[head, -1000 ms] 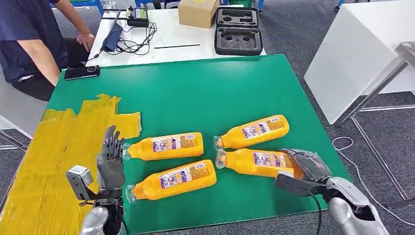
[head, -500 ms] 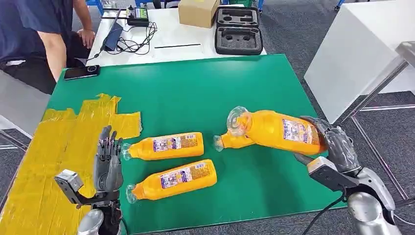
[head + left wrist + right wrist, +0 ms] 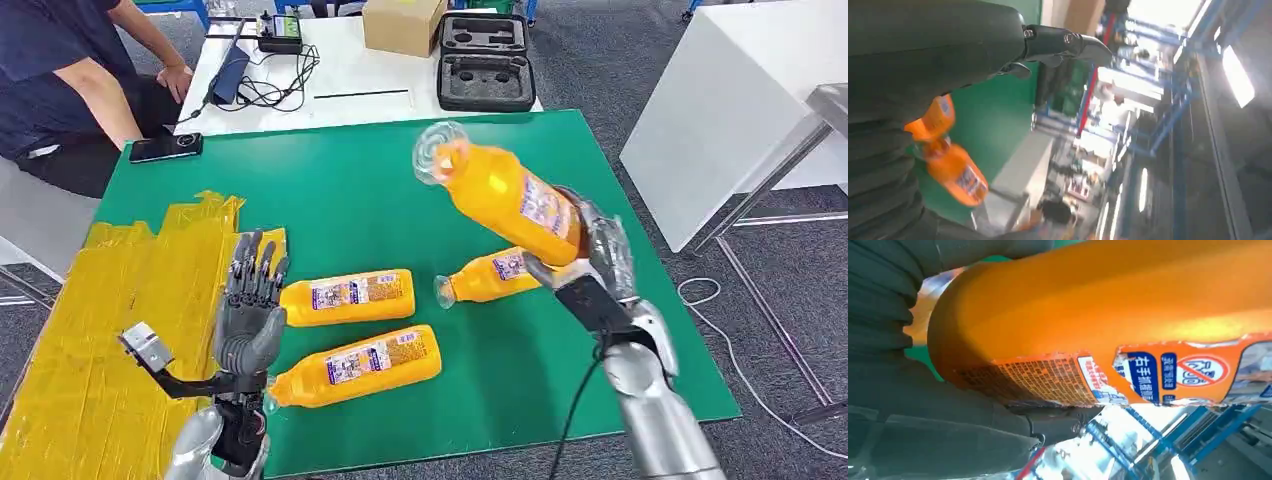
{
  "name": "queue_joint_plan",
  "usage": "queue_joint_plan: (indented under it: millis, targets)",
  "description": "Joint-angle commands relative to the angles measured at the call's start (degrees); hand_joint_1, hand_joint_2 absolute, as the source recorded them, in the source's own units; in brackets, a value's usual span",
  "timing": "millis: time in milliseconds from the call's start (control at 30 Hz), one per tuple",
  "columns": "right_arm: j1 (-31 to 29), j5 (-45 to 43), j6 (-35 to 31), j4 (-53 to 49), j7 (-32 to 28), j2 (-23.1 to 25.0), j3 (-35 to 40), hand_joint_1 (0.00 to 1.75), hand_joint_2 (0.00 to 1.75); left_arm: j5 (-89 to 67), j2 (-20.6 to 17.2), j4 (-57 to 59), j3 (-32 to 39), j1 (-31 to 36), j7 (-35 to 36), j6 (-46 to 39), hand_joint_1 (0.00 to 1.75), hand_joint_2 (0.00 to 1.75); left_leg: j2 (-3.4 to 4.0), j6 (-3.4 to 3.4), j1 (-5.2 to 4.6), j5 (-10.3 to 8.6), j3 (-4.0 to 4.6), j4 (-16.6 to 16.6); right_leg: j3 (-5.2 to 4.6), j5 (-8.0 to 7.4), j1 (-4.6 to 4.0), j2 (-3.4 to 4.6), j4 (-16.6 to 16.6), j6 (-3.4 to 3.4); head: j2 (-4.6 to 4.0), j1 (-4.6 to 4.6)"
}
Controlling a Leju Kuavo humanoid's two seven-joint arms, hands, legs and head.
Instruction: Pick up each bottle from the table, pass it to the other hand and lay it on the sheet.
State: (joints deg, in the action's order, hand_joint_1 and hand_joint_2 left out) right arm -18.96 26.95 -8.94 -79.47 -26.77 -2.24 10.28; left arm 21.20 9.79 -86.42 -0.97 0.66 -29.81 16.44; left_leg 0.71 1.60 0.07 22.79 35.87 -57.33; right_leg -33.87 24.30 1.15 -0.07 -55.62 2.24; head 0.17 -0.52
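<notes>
My right hand (image 3: 590, 262) grips an orange bottle (image 3: 497, 187) by its base and holds it in the air over the green table (image 3: 380, 190), clear cap end up and toward the left. The same bottle (image 3: 1108, 320) lies against the dark fingers (image 3: 948, 405) in the right wrist view. Three more orange bottles lie on the table: one (image 3: 345, 297) in the middle, one (image 3: 355, 364) nearer me, one (image 3: 488, 276) partly behind the raised bottle. My left hand (image 3: 250, 310) is raised, fingers spread and holding nothing, just left of the middle bottle. The yellow sheet (image 3: 110, 300) covers the table's left part.
A black phone (image 3: 167, 147) lies at the green table's far left corner. A seated person (image 3: 70, 80) is at the far left. Behind stands a white table (image 3: 350, 80) with cables, a cardboard box (image 3: 403, 24) and a black foam case (image 3: 487, 62).
My right hand has lifted the bottle from the table's right side and carried it up and leftward, tilting its cap end upward. My left hand has risen a little toward the middle.
</notes>
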Motion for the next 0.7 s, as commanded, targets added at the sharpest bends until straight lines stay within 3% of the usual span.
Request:
queue_joint_plan:
  millis: [33, 300, 700]
  targets:
    - [-8.24, -1.41, -2.28, 11.57, 1.70, 8.95, 8.96, 1.75, 1.75, 1.88, -0.48, 2.81, -4.72, 4.09, 1.27, -0.45, 0.00, 1.75, 0.11, -0.07, 0.04, 0.08, -0.17, 0.01, 0.12, 0.02, -0.03, 0.14, 0.02, -0.10, 0.00, 0.00]
    - [-11.54, -4.13, -1.38, 15.34, 1.24, 15.07, 11.35, 1.75, 1.75, 5.28, -0.61, 2.65, -6.63, 5.79, 2.22, -0.78, 0.00, 1.75, 0.09, -0.10, 0.03, 0.09, -0.08, -0.04, 0.02, 0.04, -0.02, 0.14, -0.03, -0.13, 0.00, 0.02]
    - [-11.05, -4.31, 3.06, 18.99, 2.07, 17.74, 18.56, 1.75, 1.75, 5.92, -1.38, 1.74, -5.33, 7.01, 2.28, -3.39, 0.00, 1.75, 0.02, -0.09, 0.06, 0.16, -0.20, -0.03, 0.17, 0.10, -0.05, 0.08, 0.01, -0.13, 0.00, 0.02]
